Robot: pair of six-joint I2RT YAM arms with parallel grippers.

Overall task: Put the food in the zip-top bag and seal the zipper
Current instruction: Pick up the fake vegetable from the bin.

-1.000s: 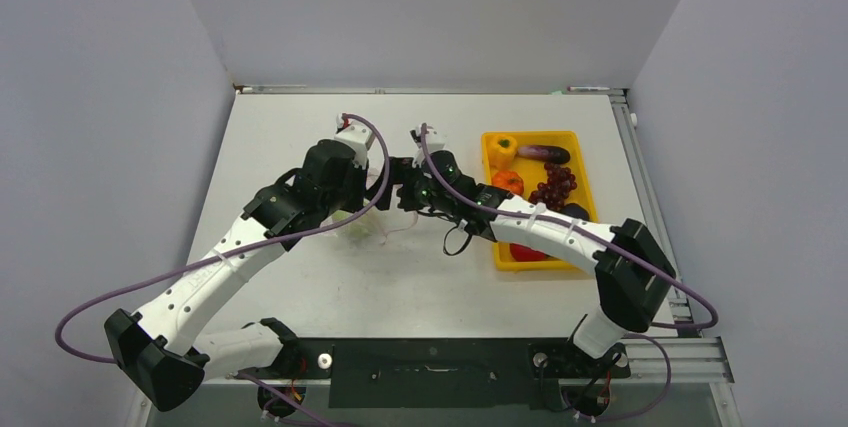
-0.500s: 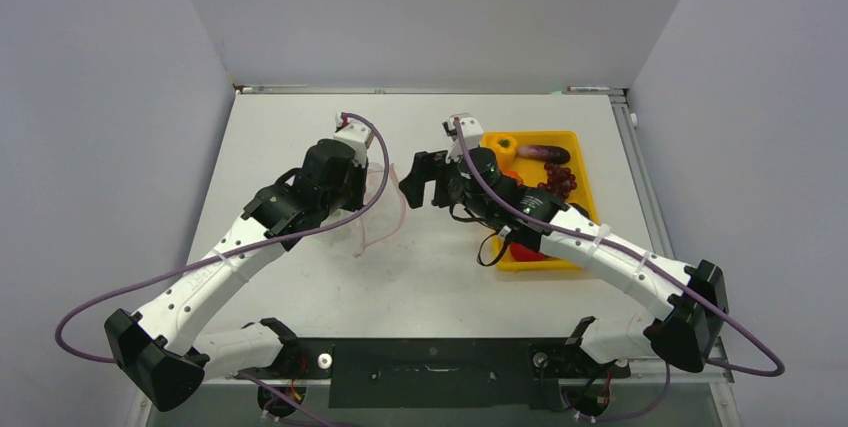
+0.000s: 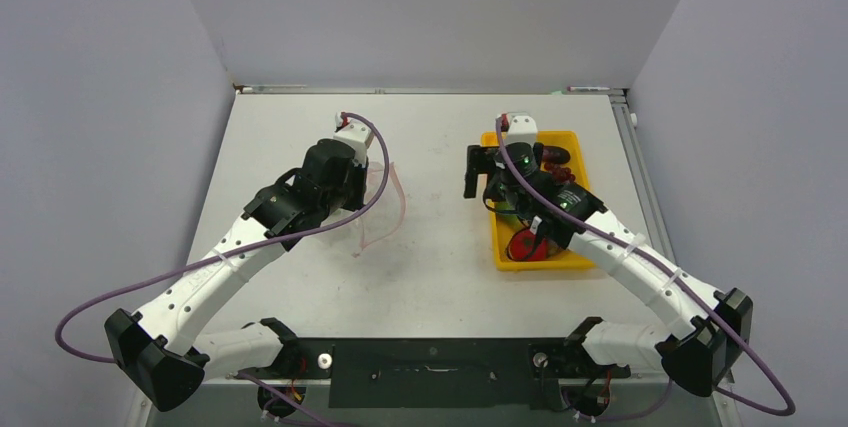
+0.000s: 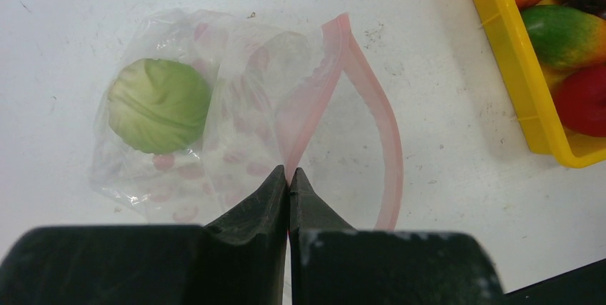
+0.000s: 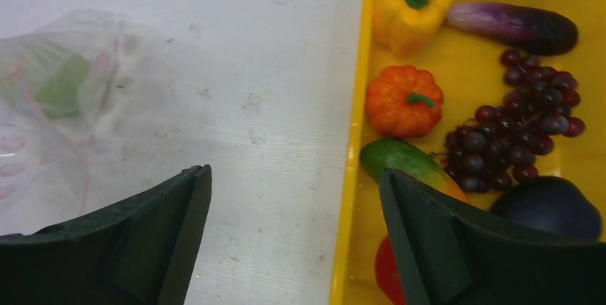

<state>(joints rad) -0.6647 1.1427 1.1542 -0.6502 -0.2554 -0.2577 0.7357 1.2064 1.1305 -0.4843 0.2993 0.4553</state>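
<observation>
White surface [image 3: 430, 277] is showing between the arms now, because the right gripper [image 5: 293, 176] has been swinging away from the zip-top bag [image 4: 236, 105] and is hovering at the yellow tray [image 5: 350, 198], fingers spread wide and empty. A round green piece [image 4: 159, 105] is lying inside the bag, so I'd say the next pick is starting. The left gripper [image 4: 289, 173] is staying high, fingers clamped together on the zipper [image 4: 389, 148], holding the mouth agape. The bell pepper [image 5: 411, 8], eggplant [image 5: 514, 26] and grape bunch [image 5: 514, 119] are waiting in the tray.

I'm looking into what seems a robotics lab test cell: bare grey panels [image 3: 100, 97] box in a scuffed white table [image 3: 430, 277]. Aluminium framing [image 3: 641, 162] edges it, though I can't see beyond.
</observation>
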